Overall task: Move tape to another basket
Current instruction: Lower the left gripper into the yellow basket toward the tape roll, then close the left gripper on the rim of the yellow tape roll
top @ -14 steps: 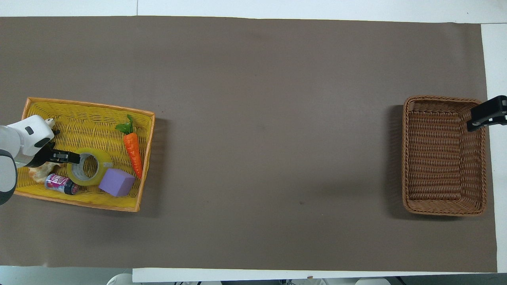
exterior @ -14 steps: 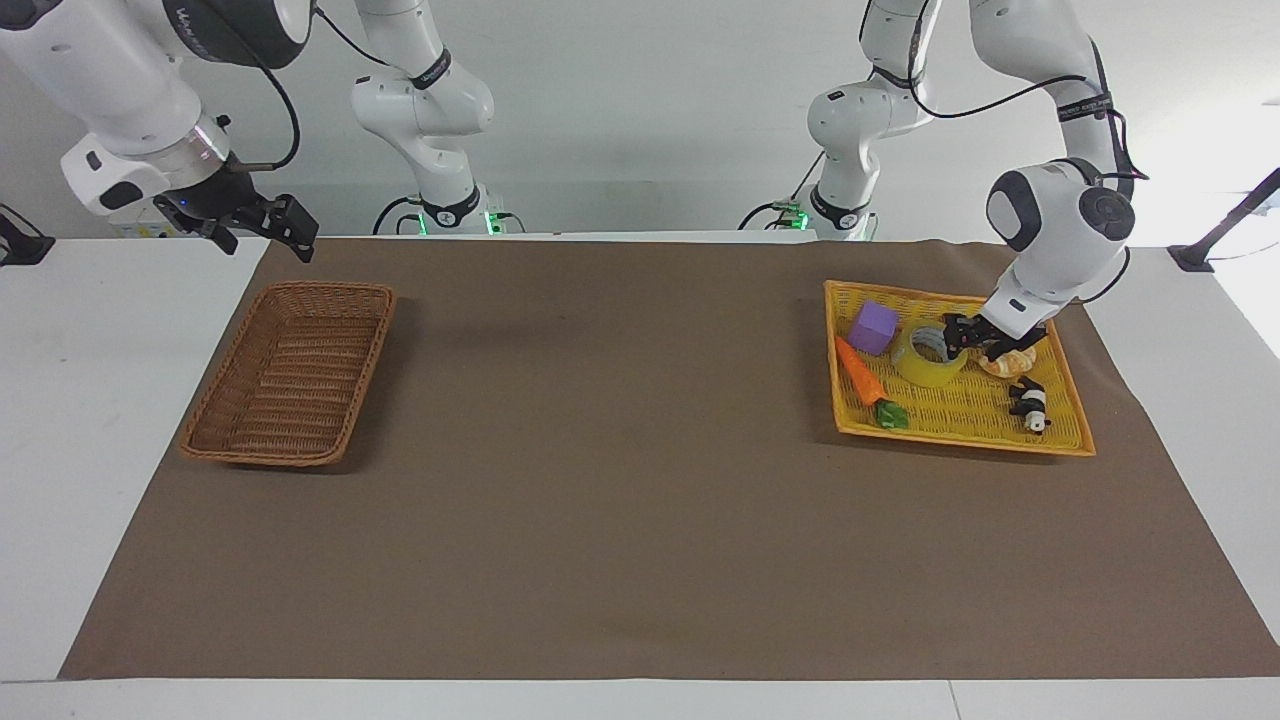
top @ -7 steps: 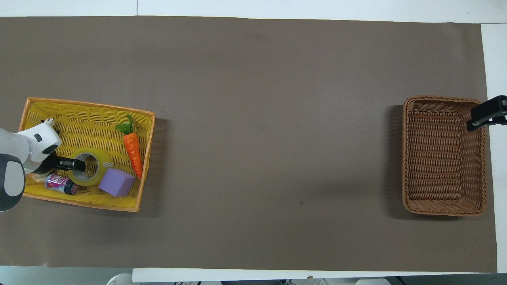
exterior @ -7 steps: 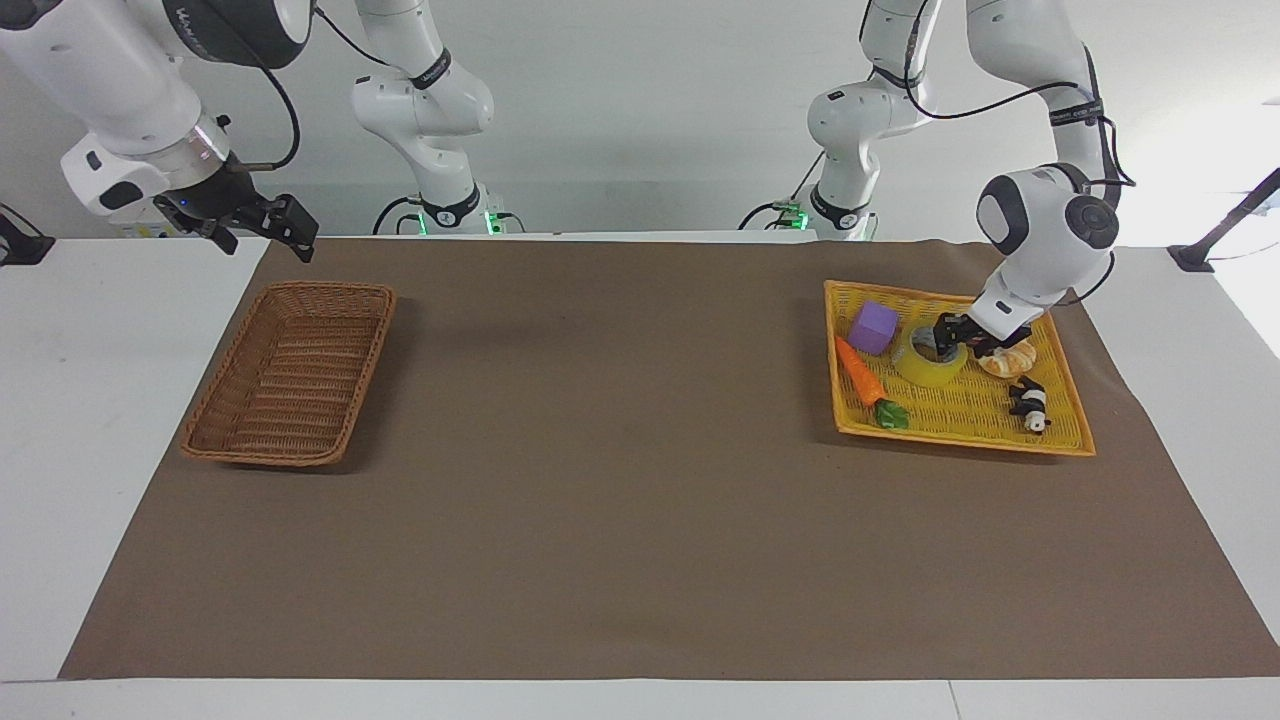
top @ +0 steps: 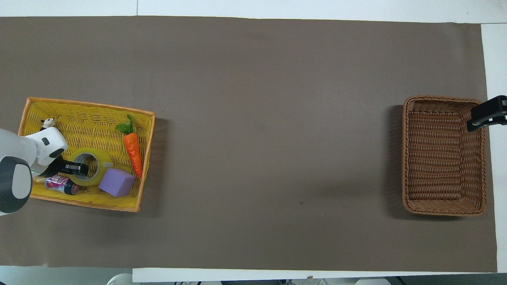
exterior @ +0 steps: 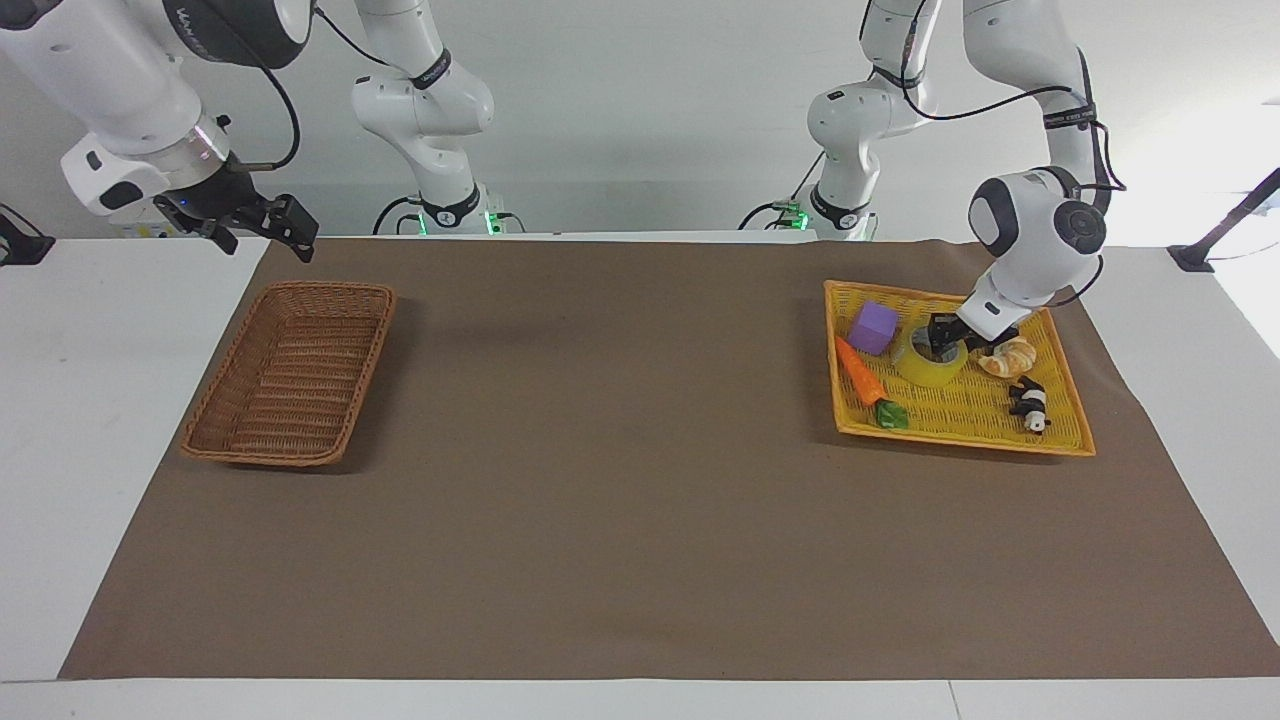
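Tape [exterior: 930, 367] lies in my yellow tray [exterior: 1060, 420], beside the purple cube [exterior: 873, 327]. My left gripper [exterior: 940, 340] is at its ring; whether the fingers clasp it I cannot tell. My right gripper [exterior: 262, 222] waits over the brown basket [exterior: 290, 372] at the table's other end.

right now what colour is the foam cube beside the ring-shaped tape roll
Purple; the foam cube shows best in the overhead view.

The ring-shaped roll of translucent yellow tape [exterior: 930, 362] [top: 90, 167] lies flat at the left arm's end; the deep brown wicker basket [exterior: 290, 373] [top: 443, 155] sits empty at three o'clock overhead.
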You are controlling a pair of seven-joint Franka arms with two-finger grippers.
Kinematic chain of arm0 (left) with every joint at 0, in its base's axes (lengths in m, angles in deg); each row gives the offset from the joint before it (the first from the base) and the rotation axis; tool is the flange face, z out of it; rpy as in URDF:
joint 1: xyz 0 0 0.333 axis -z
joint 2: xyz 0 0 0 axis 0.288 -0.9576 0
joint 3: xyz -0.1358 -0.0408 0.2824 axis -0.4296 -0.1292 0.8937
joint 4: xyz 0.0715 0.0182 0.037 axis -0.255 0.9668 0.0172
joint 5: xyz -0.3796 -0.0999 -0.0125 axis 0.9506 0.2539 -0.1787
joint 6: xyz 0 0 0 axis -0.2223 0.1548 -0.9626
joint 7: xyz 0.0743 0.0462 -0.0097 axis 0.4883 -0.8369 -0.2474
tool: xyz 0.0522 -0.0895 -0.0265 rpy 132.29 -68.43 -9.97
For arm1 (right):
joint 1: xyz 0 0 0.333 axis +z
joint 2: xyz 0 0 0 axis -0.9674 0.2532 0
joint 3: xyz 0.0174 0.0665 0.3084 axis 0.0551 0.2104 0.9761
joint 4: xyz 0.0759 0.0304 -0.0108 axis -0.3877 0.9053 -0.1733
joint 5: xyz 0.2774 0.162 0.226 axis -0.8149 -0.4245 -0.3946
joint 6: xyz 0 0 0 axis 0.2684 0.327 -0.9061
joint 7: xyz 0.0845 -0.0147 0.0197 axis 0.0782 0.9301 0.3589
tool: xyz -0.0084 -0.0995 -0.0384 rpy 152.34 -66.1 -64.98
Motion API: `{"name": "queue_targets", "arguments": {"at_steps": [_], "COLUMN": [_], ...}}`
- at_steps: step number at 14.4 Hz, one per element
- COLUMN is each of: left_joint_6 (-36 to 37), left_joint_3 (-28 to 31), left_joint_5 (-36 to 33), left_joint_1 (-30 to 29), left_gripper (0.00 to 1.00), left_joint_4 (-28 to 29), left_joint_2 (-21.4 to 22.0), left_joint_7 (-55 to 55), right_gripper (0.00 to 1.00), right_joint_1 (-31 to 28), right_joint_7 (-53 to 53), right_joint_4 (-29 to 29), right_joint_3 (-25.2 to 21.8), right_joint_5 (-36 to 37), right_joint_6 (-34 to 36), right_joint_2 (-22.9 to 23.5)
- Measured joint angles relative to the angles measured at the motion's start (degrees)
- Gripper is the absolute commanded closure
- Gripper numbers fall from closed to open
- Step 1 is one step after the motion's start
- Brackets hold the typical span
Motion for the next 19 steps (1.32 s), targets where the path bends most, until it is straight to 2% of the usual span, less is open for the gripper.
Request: {"name": "queue_targets", "arguments": {"at_steps": [19], "left_joint_6": [-2.80], "left_joint_3": [-0.17], "left_joint_5": [0.00], "left_joint_1": [0.90], "left_gripper": [0.48], "left_joint_4": [0.28], "left_joint_2": [-0.34], "left_joint_7": [0.56], "right_gripper": [0.01], "right_joint_1": [0.00], "right_joint_7": [0.00], "right_joint_4": [0.00], "right_joint_3": [0.00], "right_joint_5": [0.00], "right_joint_6": [0.00], "right_joint_2": [0.00]}}
